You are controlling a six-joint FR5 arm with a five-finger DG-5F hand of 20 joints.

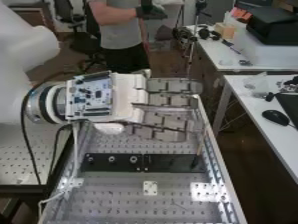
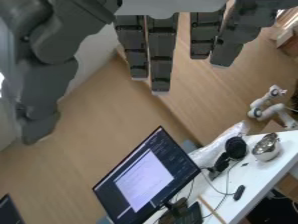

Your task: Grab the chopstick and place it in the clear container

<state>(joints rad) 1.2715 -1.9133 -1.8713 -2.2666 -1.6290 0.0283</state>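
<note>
Chopstick (image 1: 201,142) seems to stand on the black strip (image 1: 174,163) just beside the fingertips of your wide, straight-fingered hand (image 1: 130,92), so bring the palm alongside it before gently curling the fingers round.

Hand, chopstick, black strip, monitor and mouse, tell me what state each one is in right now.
Hand, open, fingers straight, above the bench in the high view.
Chopstick, standing on end, its foot at the black strip.
Black strip, lying flat across the bench.
Monitor, switched on.
Mouse, resting on the white table.
</note>
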